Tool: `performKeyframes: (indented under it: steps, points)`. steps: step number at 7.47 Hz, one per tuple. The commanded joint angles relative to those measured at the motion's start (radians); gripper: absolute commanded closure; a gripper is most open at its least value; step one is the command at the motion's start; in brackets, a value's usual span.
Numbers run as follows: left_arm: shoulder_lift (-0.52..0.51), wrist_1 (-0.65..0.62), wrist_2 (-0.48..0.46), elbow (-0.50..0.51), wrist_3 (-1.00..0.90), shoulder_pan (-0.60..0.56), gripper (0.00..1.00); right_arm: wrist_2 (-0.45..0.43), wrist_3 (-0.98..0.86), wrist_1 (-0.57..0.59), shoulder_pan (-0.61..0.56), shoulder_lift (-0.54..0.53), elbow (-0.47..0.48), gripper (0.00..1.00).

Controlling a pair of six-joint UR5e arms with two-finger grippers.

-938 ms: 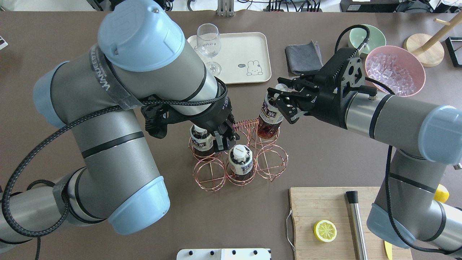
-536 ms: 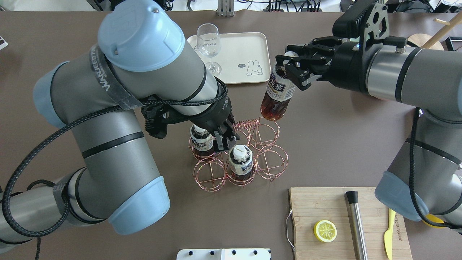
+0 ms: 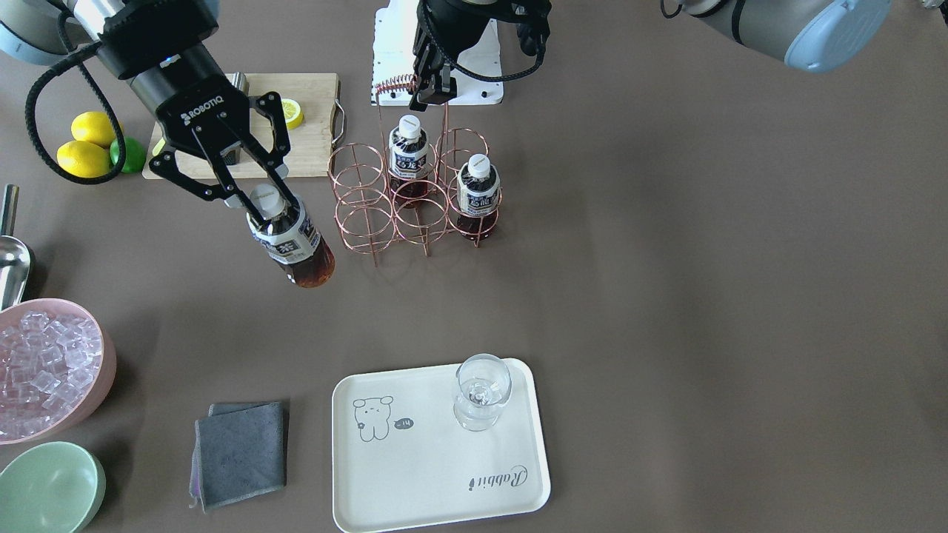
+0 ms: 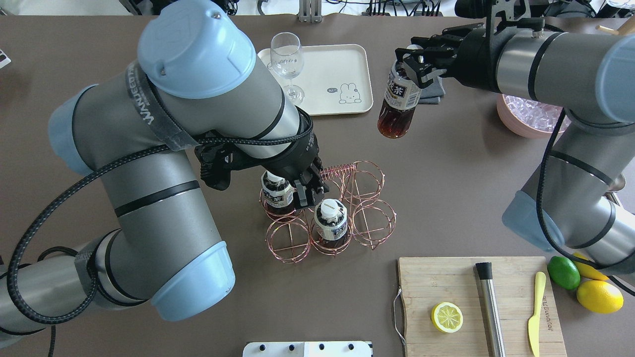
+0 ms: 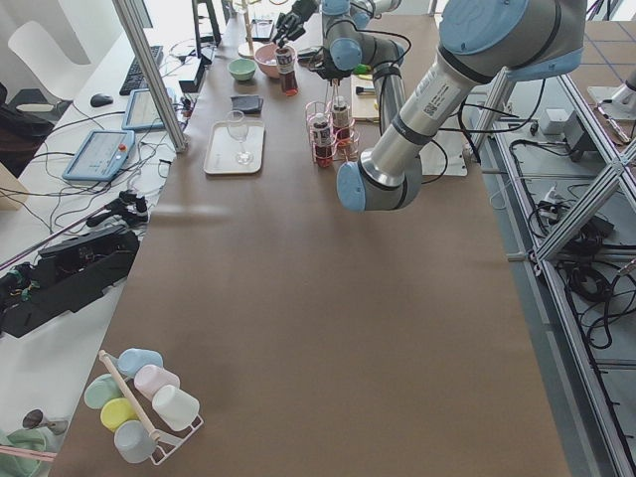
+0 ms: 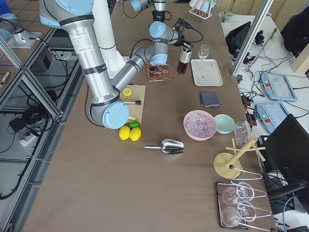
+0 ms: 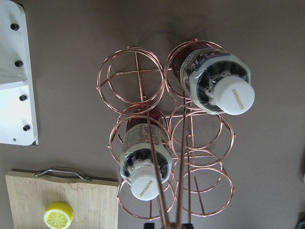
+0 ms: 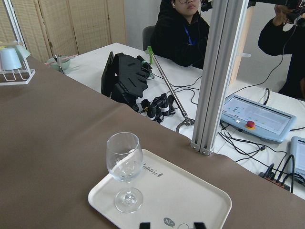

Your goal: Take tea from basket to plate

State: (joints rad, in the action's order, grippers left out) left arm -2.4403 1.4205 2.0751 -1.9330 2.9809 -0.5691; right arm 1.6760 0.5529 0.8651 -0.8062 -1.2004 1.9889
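Note:
My right gripper (image 4: 414,62) (image 3: 259,196) is shut on the neck of a tea bottle (image 4: 399,99) (image 3: 292,240). It holds the bottle in the air, slightly tilted, clear of the copper wire basket (image 4: 369,218) (image 3: 363,215) and off the right side of the cream plate (image 4: 342,64) (image 3: 437,466). Two more tea bottles (image 4: 331,220) (image 3: 409,152) stand in basket cells and show in the left wrist view (image 7: 221,86). My left gripper (image 4: 311,191) (image 3: 431,87) is shut on the basket's tall handle (image 3: 396,81).
A wine glass (image 4: 287,59) (image 3: 481,389) stands on the plate. A grey cloth (image 3: 241,451), a pink bowl of ice (image 3: 44,363) and a green bowl (image 3: 44,488) lie near the plate. A cutting board (image 4: 446,282) holds a lemon half, a muddler and a knife.
My right gripper has lifted the tea bottle out of its basket cell and carried it up and away toward the plate's right side. The left arm has not moved.

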Motion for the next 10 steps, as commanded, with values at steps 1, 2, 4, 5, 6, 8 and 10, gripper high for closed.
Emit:
performKeyframes:
  steps: [1,2,4,5,6,8,10]
  points:
    - [0.0,0.0,0.0,0.002,0.0,0.002,1.0,-0.012,0.03,0.002,-0.089,0.079,-0.19,1.0]
    - [0.0,0.0,0.0,0.008,0.0,0.002,1.0,-0.068,0.059,0.002,-0.103,0.135,-0.282,1.0]
    - [0.0,0.0,0.0,0.014,0.0,0.002,1.0,-0.168,0.146,-0.033,-0.108,0.249,-0.453,1.0]
    - [-0.002,0.003,0.0,0.023,0.0,0.002,1.0,-0.195,0.223,-0.11,-0.107,0.293,-0.54,1.0]
    - [-0.002,0.005,0.0,0.023,0.0,0.003,1.0,-0.22,0.249,-0.119,-0.1,0.329,-0.58,1.0]
    - [-0.002,0.005,0.0,0.023,0.0,0.003,1.0,-0.356,0.283,-0.121,-0.016,0.343,-0.598,1.0]
    - [-0.002,0.003,0.0,0.022,0.0,0.003,1.0,-0.456,0.292,-0.121,0.054,0.351,-0.624,1.0]
